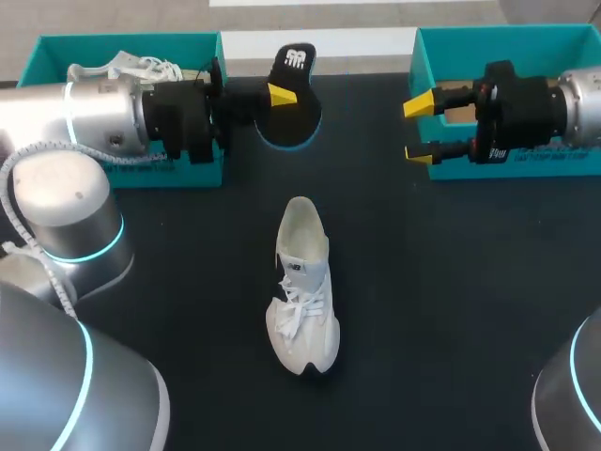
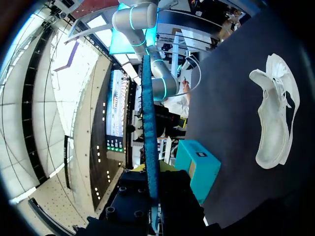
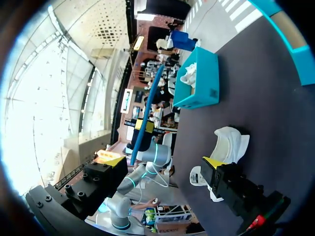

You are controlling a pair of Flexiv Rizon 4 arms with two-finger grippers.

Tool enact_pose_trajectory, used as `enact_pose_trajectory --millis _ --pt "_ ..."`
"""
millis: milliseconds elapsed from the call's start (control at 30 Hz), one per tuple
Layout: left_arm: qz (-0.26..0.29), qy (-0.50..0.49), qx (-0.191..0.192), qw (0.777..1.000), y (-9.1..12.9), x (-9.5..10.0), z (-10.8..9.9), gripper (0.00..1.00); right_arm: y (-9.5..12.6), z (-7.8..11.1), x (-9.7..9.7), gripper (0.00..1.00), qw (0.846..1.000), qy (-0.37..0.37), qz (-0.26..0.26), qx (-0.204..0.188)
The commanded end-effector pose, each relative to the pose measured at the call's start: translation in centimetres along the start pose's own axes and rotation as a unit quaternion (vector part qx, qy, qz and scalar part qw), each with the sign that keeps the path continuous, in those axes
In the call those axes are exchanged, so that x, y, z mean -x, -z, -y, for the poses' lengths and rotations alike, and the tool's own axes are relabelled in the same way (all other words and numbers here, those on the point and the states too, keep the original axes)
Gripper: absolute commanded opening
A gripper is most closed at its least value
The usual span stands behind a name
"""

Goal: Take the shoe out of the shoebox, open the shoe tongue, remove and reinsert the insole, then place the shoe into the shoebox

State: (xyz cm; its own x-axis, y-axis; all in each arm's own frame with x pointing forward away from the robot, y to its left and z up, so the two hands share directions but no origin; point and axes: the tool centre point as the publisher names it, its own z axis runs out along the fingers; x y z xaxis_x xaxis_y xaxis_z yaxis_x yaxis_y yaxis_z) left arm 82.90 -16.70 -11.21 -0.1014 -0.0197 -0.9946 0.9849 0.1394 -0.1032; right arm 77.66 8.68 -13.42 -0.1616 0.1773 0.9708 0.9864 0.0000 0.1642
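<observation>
The left claw [image 1: 280, 95] was seen closed on the single insole [image 1: 295, 62], which was held roughly flat above the tabletop [image 1: 451, 301] at the upper middle of the head view. In the left wrist view, the insole's blue rim was shown as a thin strip clamped between the fingers. The right claw [image 1: 420, 129] was spread wide at the upper right, with nothing gripped, and its yellow tips were placed at the left corner of the right shoebox [image 1: 507, 33]. Two teal shoeboxes were counted, the left shoebox [image 1: 122, 42] being at the upper left. Two white shoes were counted: a second shoe [image 1: 141, 68] lay inside the left shoebox, and the shoe [image 1: 302, 291] lay in the middle of the frame, toe toward the lower edge. It was well apart from both boxes and both claws, with dark tabletop left open on every side of it.
</observation>
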Motion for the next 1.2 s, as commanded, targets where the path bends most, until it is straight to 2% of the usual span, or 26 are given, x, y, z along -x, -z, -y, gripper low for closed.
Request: enact_pose_trajectory --millis 33,400,500,700,1033,1100,1133,1167,1200 --pt "0.009 -0.002 0.003 1.0 -0.1 -0.4 0.3 0.0 -0.2 -0.1 0.0 1.0 1.0 0.0 0.001 0.0" --pt "0.009 -0.002 0.003 1.0 -0.1 -0.4 0.3 0.0 -0.2 -0.1 0.0 1.0 1.0 0.0 0.001 0.0" --pt "0.012 -0.022 0.004 1.0 -0.3 -0.9 0.3 0.0 -0.2 -0.1 0.0 1.0 1.0 0.0 0.001 0.0" --pt "0.004 -0.069 0.007 0.998 -1.3 -1.4 0.8 0.0 -2.5 -0.8 -0.8 1.0 0.999 -0.011 0.011 -0.03" --pt "0.007 -0.123 0.014 0.992 -3.7 -3.0 0.4 0.0 -5.4 -1.0 -1.4 1.0 0.999 -0.009 0.008 -0.045" --pt "0.008 -0.135 0.011 0.991 -4.3 -3.3 0.3 0.0 -6.0 -0.9 -1.4 0.86 0.999 -0.009 0.003 -0.048" --pt "0.009 -0.134 0.01 0.991 -4.4 -3.4 0.3 0.0 -6.1 -0.9 -1.4 0.84 0.999 -0.009 0.002 -0.051" --pt "0.009 -0.135 0.01 0.991 -4.7 -3.5 0.3 0.0 -6.4 -0.9 -1.3 0.73 0.999 -0.009 0.001 -0.053" --pt "0.009 -0.138 0.009 0.99 -5.0 -3.6 0.3 0.0 -6.5 -0.8 -1.3 0.67 0.998 -0.01 -0.001 -0.054"
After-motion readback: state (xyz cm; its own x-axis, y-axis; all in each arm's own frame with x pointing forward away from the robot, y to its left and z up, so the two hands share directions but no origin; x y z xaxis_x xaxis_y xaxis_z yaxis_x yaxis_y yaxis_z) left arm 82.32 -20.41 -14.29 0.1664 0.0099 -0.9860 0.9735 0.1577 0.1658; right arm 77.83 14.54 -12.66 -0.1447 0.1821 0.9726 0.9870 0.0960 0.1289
